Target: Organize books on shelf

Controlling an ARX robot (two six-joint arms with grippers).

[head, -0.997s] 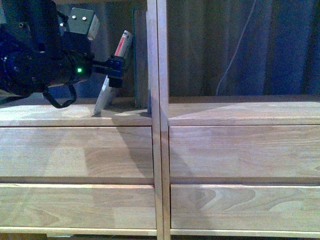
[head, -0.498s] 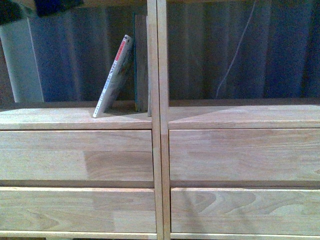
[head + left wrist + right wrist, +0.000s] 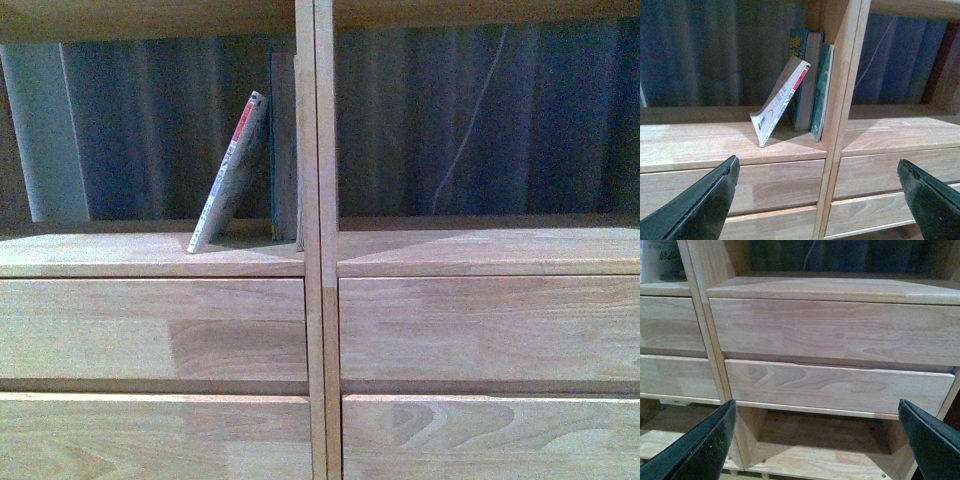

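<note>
The thin paperback (image 3: 230, 170) stands in the open space of the shelf (image 3: 150, 255), just left of the middle divider (image 3: 316, 240). It is not straight. Its bottom sits out on the shelf board and its top leans over to touch the teal book (image 3: 283, 140), which stands upright next to the divider.

The left tool (image 3: 820, 200) is wide open and holds nothing. The paperback is straight ahead of it, a little higher, and its long side runs on a slant. The right tool (image 3: 815, 440) is open and empty too, but it faces the drawer fronts (image 3: 835, 330) on the other side of the divider, lower down.

So the left arm looks nearer. To make the paperback stand straight, I think its bottom must be pushed toward the teal book. Nothing is in the way on the board. The divider blocks the right arm's path.
</note>
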